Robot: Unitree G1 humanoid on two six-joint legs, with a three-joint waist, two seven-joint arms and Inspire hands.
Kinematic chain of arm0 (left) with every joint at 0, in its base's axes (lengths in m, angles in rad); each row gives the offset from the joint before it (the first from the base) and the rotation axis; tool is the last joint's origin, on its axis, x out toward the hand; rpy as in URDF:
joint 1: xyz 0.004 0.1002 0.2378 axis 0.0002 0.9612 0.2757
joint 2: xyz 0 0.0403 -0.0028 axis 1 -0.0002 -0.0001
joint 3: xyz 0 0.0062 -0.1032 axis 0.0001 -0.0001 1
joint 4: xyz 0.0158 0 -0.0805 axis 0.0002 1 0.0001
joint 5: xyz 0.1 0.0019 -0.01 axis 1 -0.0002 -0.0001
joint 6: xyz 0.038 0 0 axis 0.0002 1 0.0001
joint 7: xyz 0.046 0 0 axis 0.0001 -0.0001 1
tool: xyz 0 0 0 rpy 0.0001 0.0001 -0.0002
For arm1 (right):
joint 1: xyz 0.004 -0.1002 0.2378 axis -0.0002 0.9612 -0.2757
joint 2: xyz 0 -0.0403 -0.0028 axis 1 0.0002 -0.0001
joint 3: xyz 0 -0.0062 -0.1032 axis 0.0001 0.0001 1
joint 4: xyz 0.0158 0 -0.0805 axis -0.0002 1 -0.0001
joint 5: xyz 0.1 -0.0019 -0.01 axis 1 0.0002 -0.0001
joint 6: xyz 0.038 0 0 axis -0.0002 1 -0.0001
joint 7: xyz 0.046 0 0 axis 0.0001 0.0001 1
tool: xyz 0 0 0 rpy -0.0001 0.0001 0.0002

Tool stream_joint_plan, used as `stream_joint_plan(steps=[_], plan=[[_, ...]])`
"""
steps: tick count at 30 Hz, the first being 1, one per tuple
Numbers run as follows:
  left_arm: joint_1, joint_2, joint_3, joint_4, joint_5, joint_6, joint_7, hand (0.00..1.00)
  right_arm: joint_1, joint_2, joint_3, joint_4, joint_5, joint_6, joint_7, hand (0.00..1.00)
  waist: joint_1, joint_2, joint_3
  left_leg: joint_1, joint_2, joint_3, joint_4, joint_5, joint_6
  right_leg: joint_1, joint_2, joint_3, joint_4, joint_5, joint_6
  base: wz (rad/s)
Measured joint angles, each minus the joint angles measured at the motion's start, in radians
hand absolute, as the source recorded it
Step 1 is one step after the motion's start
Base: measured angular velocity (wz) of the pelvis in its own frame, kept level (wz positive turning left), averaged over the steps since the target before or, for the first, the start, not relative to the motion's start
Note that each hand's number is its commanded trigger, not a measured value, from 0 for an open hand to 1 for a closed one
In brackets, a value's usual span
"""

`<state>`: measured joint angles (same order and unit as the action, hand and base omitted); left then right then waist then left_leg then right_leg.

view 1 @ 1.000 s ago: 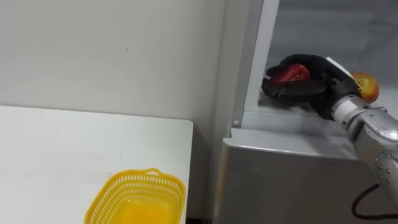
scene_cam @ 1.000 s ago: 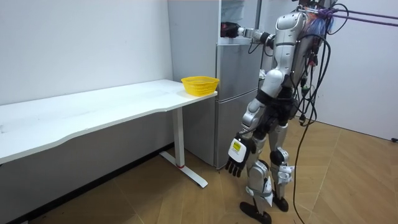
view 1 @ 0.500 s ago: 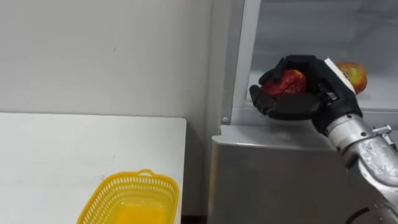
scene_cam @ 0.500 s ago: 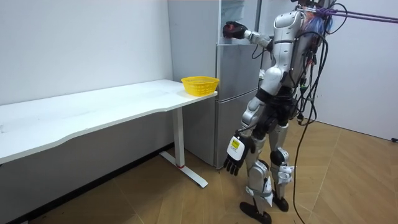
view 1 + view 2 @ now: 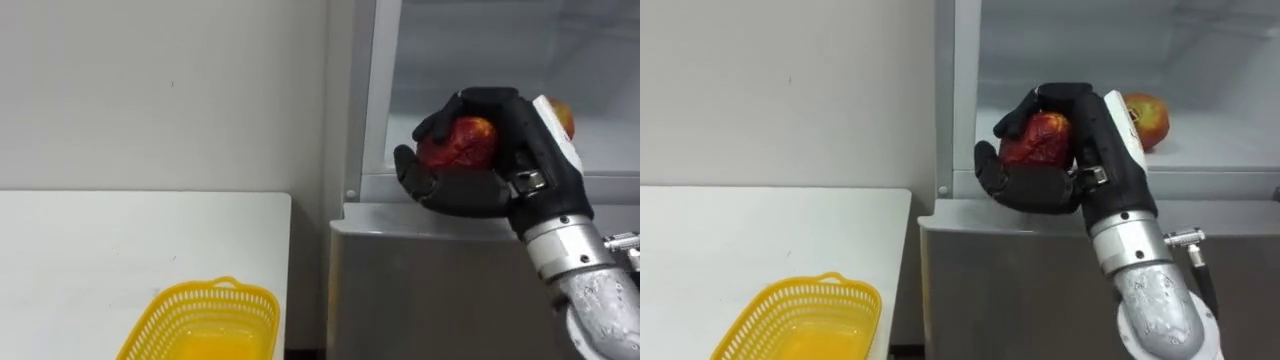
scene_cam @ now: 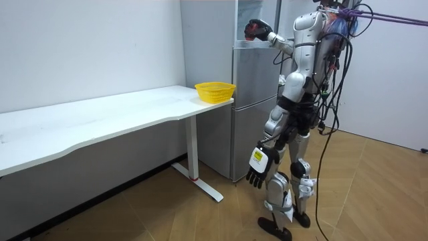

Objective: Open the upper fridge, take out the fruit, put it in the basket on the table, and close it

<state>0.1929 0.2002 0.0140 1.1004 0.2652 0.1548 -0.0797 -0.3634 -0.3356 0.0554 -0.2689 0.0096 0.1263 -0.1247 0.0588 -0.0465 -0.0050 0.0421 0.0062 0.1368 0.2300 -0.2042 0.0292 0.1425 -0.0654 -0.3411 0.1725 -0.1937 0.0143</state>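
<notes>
My right hand (image 5: 490, 160) (image 5: 1070, 160) (image 6: 257, 29) is shut on a red apple (image 5: 458, 142) (image 5: 1037, 139), held just in front of the open upper fridge compartment (image 5: 480, 60) at its lower sill. A pomegranate, red and yellow (image 5: 1145, 119) (image 5: 562, 116), lies on the fridge shelf behind my hand. The yellow basket (image 5: 200, 322) (image 5: 792, 316) (image 6: 215, 92) sits on the white table (image 5: 100, 250) near its right end, below and left of the hand. In the room view my left hand (image 6: 257, 167) hangs by my thigh with fingers loosely straight.
The grey fridge body (image 6: 251, 107) stands right of the table, with a narrow gap between them. A white wall (image 5: 150, 90) rises behind the table. I stand facing the fridge on the wooden floor (image 6: 374, 194).
My right hand has drawn the red apple out of the compartment, toward me. The view has shifted a little to the right.
</notes>
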Motion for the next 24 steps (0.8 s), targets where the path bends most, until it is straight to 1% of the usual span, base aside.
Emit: stream_joint_plan(steps=[1, 2, 4, 6, 9, 10, 12, 16, 17, 19, 20, 21, 22, 23, 24], plan=[[0.000, 0.000, -0.001, 0.004, 0.001, -0.003, -0.001, 0.00, 0.009, 0.002, 0.000, -0.011, -0.019, 0.000, -0.003, 1.00, 0.000, 0.000, 0.0004, 0.000, 0.000, 0.000, -0.001, 0.000, 0.000, 0.000, 0.000, 0.000, 0.001, 0.000, 0.000, -0.03], [-0.001, 0.000, -0.006, 0.017, 0.001, -0.013, -0.002, 0.00, 0.024, 0.013, 0.000, -0.032, -0.064, -0.004, -0.008, 1.00, 0.001, 0.000, 0.0013, 0.001, 0.000, 0.001, -0.006, 0.000, 0.000, -0.001, 0.002, 0.004, 0.003, 0.000, 0.000, -0.06], [-0.001, 0.000, -0.020, 0.031, 0.003, -0.015, -0.010, 0.00, 0.044, 0.029, 0.001, -0.067, -0.122, -0.009, -0.017, 1.00, 0.001, 0.001, 0.0020, 0.002, 0.001, 0.003, -0.008, 0.000, 0.000, -0.002, 0.002, 0.008, 0.005, 0.000, 0.000, -0.07], [-0.005, -0.001, -0.031, 0.042, 0.003, -0.016, -0.018, 0.00, 0.071, 0.041, 0.004, -0.108, -0.200, -0.031, -0.022, 1.00, 0.000, 0.003, 0.0035, 0.001, 0.002, 0.006, -0.007, 0.000, 0.001, -0.005, 0.001, 0.009, 0.015, 0.000, 0.000, -0.02], [-0.007, -0.001, -0.036, 0.063, 0.003, -0.032, -0.020, 0.00, 0.083, 0.053, 0.029, -0.137, -0.298, -0.059, -0.014, 1.00, 0.000, 0.004, 0.0049, 0.001, 0.003, 0.014, -0.007, 0.000, 0.001, -0.008, 0.001, 0.014, 0.015, 0.000, 0.000, -0.08], [-0.007, -0.001, -0.038, 0.064, 0.003, -0.032, -0.020, 0.00, 0.083, 0.056, 0.033, -0.138, -0.312, -0.066, -0.013, 1.00, -0.001, 0.004, 0.0047, 0.001, 0.003, 0.014, -0.007, 0.000, 0.001, -0.009, 0.001, 0.014, 0.015, 0.000, 0.000, -0.06], [-0.010, -0.001, -0.045, 0.065, 0.001, -0.036, -0.020, 0.00, 0.085, 0.058, 0.050, -0.140, -0.360, -0.084, -0.007, 1.00, 0.004, 0.003, 0.0035, 0.001, 0.004, 0.019, -0.008, 0.000, 0.001, -0.011, 0.001, 0.018, 0.016, 0.000, 0.000, -0.05], [-0.020, -0.001, -0.069, 0.067, 0.003, -0.047, -0.021, 0.00, 0.086, 0.056, 0.096, -0.158, -0.430, -0.085, -0.003, 1.00, 0.012, 0.000, 0.0008, -0.001, 0.004, 0.025, -0.008, 0.000, 0.001, -0.016, 0.001, 0.019, 0.017, 0.000, 0.000, -0.02], [-0.026, -0.002, -0.070, 0.067, 0.004, -0.053, -0.024, 0.00, 0.089, 0.054, 0.114, -0.177, -0.448, -0.085, -0.002, 1.00, 0.024, 0.000, 0.0008, -0.001, 0.004, 0.025, -0.011, 0.000, 0.001, -0.018, 0.002, 0.022, 0.017, 0.000, 0.000, -0.05], [-0.035, 0.000, -0.068, 0.067, 0.008, -0.061, -0.032, 0.00, 0.089, 0.054, 0.140, -0.194, -0.463, -0.101, -0.001, 1.00, 0.034, -0.002, -0.0005, 0.002, 0.004, 0.023, -0.015, 0.000, 0.001, -0.015, 0.002, 0.021, 0.016, 0.000, 0.000, 0.00], [-0.037, 0.002, -0.068, 0.067, 0.008, -0.071, -0.034, 0.00, 0.089, 0.053, 0.161, -0.200, -0.483, -0.113, -0.001, 1.00, 0.039, -0.004, -0.0017, 0.004, 0.004, 0.023, -0.017, 0.000, 0.000, -0.013, 0.002, 0.019, 0.016, 0.000, 0.000, 0.04], [-0.043, 0.005, -0.070, 0.068, 0.008, -0.077, -0.034, 0.00, 0.089, 0.053, 0.178, -0.203, -0.495, -0.124, -0.001, 1.00, 0.048, -0.009, -0.0026, 0.004, 0.004, 0.022, -0.019, 0.000, 0.000, -0.013, 0.002, 0.014, 0.015, 0.000, 0.000, 0.04], [-0.044, 0.006, -0.070, 0.069, 0.007, -0.079, -0.034, 0.00, 0.089, 0.053, 0.186, -0.204, -0.500, -0.129, -0.001, 1.00, 0.052, -0.009, -0.0012, 0.003, 0.004, 0.021, -0.019, 0.000, 0.000, -0.013, 0.002, 0.011, 0.015, 0.000, 0.000, 0.06], [-0.046, 0.009, -0.071, 0.070, 0.007, -0.083, -0.033, 0.00, 0.089, 0.053, 0.197, -0.204, -0.507, -0.135, 0.004, 1.00, 0.058, -0.015, -0.0007, 0.003, 0.003, 0.017, -0.022, 0.001, 0.000, -0.013, 0.001, 0.007, 0.015, 0.000, 0.000, 0.09], [-0.047, 0.012, -0.074, 0.071, 0.008, -0.090, -0.033, 0.00, 0.089, 0.054, 0.201, -0.204, -0.507, -0.139, 0.013, 1.00, 0.061, -0.022, -0.0023, 0.003, 0.002, 0.014, -0.025, 0.002, 0.000, -0.012, 0.001, 0.002, 0.015, 0.000, 0.000, 0.11]])
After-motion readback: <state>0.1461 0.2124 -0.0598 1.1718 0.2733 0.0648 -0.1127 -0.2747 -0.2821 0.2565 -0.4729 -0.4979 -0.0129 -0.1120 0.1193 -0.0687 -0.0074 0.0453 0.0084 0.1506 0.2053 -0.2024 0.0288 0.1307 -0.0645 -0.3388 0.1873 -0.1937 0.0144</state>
